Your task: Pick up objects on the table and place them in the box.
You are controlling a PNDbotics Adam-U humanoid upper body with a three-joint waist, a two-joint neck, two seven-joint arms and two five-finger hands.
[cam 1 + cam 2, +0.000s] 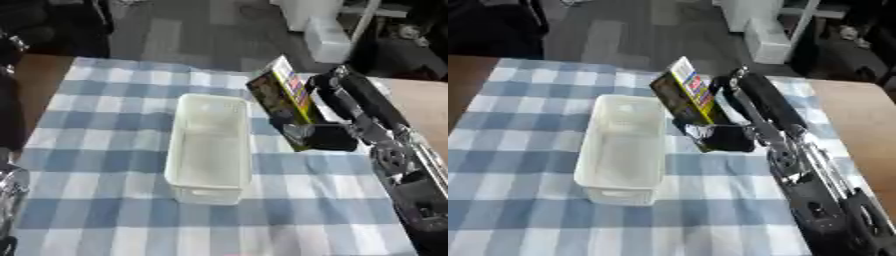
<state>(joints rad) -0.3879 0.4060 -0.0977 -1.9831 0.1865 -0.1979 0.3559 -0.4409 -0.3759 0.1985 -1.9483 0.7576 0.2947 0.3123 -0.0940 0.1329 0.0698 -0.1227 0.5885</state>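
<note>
Blue-and-white checked cloth [105, 150] covers the table nearest the viewer, with bare brown wood [859, 120] showing at its right and left edges. On the cloth, near the middle, stands a long white plastic box [210, 145], open at the top, its inside showing nothing but white. Just to the right of the box, a dark carton [682, 97] with a yellow and multicoloured printed side is held tilted, its top corner leaning away from the viewer and its lower end well above the cloth. The robot's right hand [724, 137] is wrapped around the carton's lower part, dark fingers curled against its side, and the black and silver right arm [798, 165] runs back toward the lower right corner, hiding the cloth beneath it. At the far left edge of the left eye view a silver and black part of the left arm [9, 187] shows; its hand cannot be made out. Beyond the table lies a grey floor [184, 35] with a white object [763, 42] standing on it.
</note>
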